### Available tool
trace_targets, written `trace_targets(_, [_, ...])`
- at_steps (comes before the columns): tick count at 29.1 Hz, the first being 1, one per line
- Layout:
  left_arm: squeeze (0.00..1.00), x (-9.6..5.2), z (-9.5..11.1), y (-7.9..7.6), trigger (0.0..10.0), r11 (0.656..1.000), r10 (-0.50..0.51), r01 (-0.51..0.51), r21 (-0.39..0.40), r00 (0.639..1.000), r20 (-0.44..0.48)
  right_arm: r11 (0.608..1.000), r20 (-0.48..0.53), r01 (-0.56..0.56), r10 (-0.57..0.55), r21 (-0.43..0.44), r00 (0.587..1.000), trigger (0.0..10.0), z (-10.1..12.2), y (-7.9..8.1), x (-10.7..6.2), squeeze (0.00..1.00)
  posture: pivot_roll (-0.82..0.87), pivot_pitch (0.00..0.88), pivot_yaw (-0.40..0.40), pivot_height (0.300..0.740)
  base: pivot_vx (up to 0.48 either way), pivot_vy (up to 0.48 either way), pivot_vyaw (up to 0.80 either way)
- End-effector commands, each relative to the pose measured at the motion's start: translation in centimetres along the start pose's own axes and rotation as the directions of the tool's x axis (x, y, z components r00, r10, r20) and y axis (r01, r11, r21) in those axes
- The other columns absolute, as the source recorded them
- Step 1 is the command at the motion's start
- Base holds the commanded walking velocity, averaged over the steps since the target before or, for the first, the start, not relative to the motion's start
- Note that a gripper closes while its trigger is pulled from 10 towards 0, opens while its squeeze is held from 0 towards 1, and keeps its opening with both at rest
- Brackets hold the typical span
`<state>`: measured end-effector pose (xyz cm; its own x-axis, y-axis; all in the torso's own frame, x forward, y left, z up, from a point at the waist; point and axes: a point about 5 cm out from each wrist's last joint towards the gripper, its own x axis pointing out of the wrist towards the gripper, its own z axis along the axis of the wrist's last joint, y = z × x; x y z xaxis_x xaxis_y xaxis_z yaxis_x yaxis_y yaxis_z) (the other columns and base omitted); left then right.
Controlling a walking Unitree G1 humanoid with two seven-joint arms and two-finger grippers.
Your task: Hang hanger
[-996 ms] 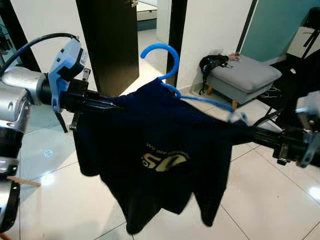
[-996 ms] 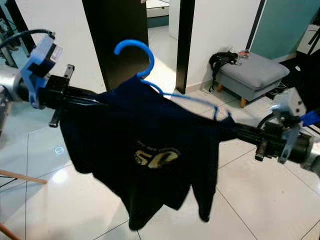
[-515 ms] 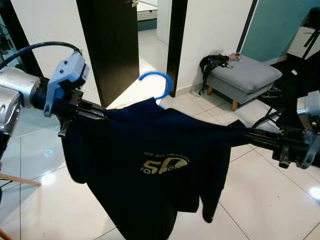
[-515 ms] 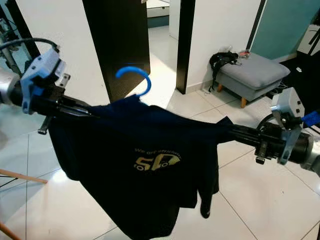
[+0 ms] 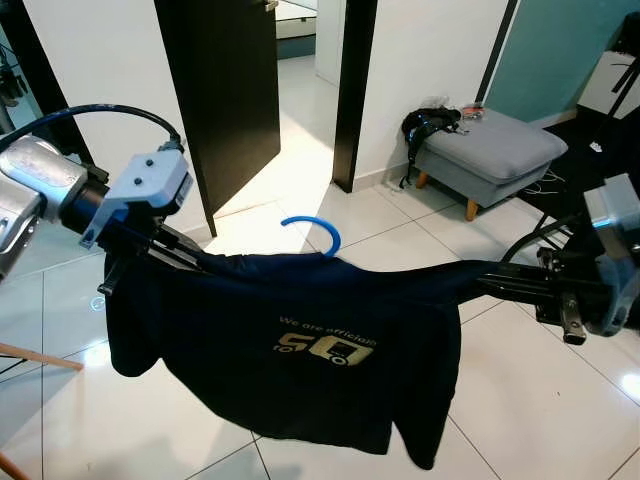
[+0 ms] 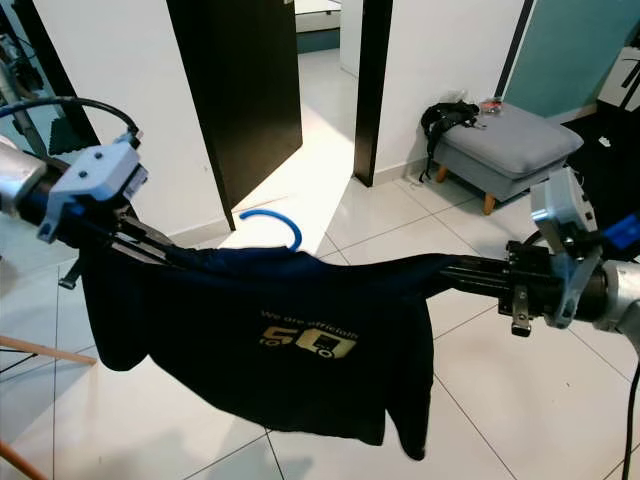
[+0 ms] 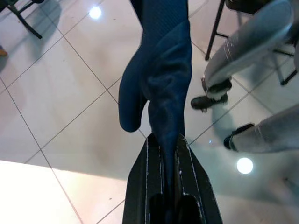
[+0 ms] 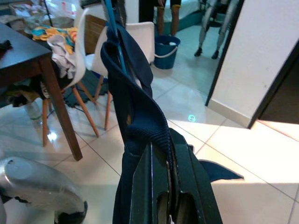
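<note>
A dark navy T-shirt [image 5: 290, 350] with a gold "50" print hangs stretched between my two grippers, over the tiled floor. The blue hook of a plastic hanger [image 5: 313, 227] pokes out at its collar; the hanger's arms are hidden inside the shirt. My left gripper [image 5: 185, 262] is shut on the shirt's left shoulder, and the cloth runs between its fingers [image 7: 180, 154]. My right gripper [image 5: 470, 283] is shut on the right shoulder, with ribbed fabric pinched between its fingers [image 8: 184, 154].
A dark open door [image 5: 225, 90] and a dark door frame [image 5: 355, 80] stand ahead. A grey footstool [image 5: 490, 150] with a black item on it sits at the right. A dark table [image 8: 28, 53] and a chair with clothes [image 8: 88, 51] appear in the right wrist view.
My left gripper has lowered and the shirt now hangs lower and flatter; the hanger's hook has dropped and tipped back, so less of it shows above the collar.
</note>
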<state>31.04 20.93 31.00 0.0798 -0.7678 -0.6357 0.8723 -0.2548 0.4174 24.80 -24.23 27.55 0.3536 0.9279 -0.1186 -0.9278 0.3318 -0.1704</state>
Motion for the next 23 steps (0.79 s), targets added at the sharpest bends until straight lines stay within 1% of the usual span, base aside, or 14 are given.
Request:
trace_targets(1, [0.00,-0.5,0.7,0.0,10.0,0.999,-0.024,0.025,0.045,1.000,-0.013,0.998,-0.017,-0.062,0.062,-0.012,0.998,0.0,0.6,0.3,0.3,0.00,0.00,0.070,0.012,0.740,0.000,0.000,0.00])
trace_targets(2, [0.00,-0.5,0.7,0.0,10.0,0.999,-0.024,0.025,0.045,1.000,-0.013,0.998,-0.017,-0.062,0.062,-0.012,0.998,0.0,0.6,0.3,0.3,0.00,0.00,0.070,0.012,0.740,0.000,0.000,0.00])
trace_targets(6, [0.00,0.3,2.9,-0.3,10.0,0.989,-0.108,0.100,0.108,0.992,0.073,0.995,-0.086,-0.089,0.085,-0.048,0.993,0.0,1.3,-0.5,-0.2,0.00,0.00,0.066,0.010,0.740,0.000,0.000,0.00])
trace_targets(7, [0.00,0.3,2.9,-0.3,10.0,0.989,-0.108,0.100,0.108,0.992,0.073,0.995,-0.086,-0.089,0.085,-0.048,0.993,0.0,1.3,-0.5,-0.2,0.00,0.00,0.066,0.010,0.740,0.000,0.000,0.00])
trace_targets(9, [0.00,0.6,3.8,-0.3,10.0,0.983,-0.138,0.123,0.134,0.984,0.111,0.994,-0.102,-0.074,0.065,-0.086,0.993,0.0,2.1,-1.4,-0.3,0.00,0.00,0.064,0.008,0.740,0.000,0.000,0.00])
trace_targets(10, [0.00,0.6,3.8,-0.3,10.0,0.983,-0.138,0.123,0.134,0.984,0.111,0.994,-0.102,-0.074,0.065,-0.086,0.993,0.0,2.1,-1.4,-0.3,0.00,0.00,0.064,0.008,0.740,0.000,0.000,0.00])
trace_targets(12, [0.00,1.0,5.0,0.6,10.0,0.982,-0.129,0.100,0.160,0.974,0.185,0.990,-0.101,-0.040,0.026,-0.137,0.994,0.0,2.7,-2.5,0.1,0.00,0.00,0.059,0.011,0.740,0.000,0.000,0.00])
trace_targets(13, [0.00,1.0,5.0,0.6,10.0,0.982,-0.129,0.100,0.160,0.974,0.185,0.990,-0.101,-0.040,0.026,-0.137,0.994,0.0,2.7,-2.5,0.1,0.00,0.00,0.059,0.011,0.740,0.000,0.000,0.00])
trace_targets(15, [0.00,1.3,5.7,1.8,10.0,0.984,-0.093,0.050,0.172,0.963,0.254,0.985,-0.080,-0.034,0.021,-0.166,0.997,0.0,2.9,-3.0,1.3,0.00,0.00,0.055,0.010,0.740,0.000,0.000,0.00])
trace_targets(16, [0.00,1.3,5.7,1.8,10.0,0.984,-0.093,0.050,0.172,0.963,0.254,0.985,-0.080,-0.034,0.021,-0.166,0.997,0.0,2.9,-3.0,1.3,0.00,0.00,0.055,0.010,0.740,0.000,0.000,0.00])
trace_targets(19, [0.00,1.9,5.6,3.1,10.0,0.983,-0.047,-0.010,0.182,0.951,0.306,0.983,-0.018,-0.018,0.015,-0.181,1.000,0.0,3.0,-3.4,3.1,0.00,0.00,0.048,0.009,0.740,0.000,0.000,0.00])
trace_targets(20, [0.00,1.9,5.6,3.1,10.0,0.983,-0.047,-0.010,0.182,0.951,0.306,0.983,-0.018,-0.018,0.015,-0.181,1.000,0.0,3.0,-3.4,3.1,0.00,0.00,0.048,0.009,0.740,0.000,0.000,0.00])
trace_targets(22, [0.00,2.4,4.8,3.8,10.0,0.986,0.034,-0.081,0.149,0.955,0.295,0.983,0.040,-0.077,0.085,-0.165,0.996,0.0,3.4,-2.9,4.3,0.00,0.00,0.044,0.012,0.740,0.000,0.000,0.00])
trace_targets(23, [0.00,2.4,4.8,3.8,10.0,0.986,0.034,-0.081,0.149,0.955,0.295,0.983,0.040,-0.077,0.085,-0.165,0.996,0.0,3.4,-2.9,4.3,0.00,0.00,0.044,0.012,0.740,0.000,0.000,0.00])
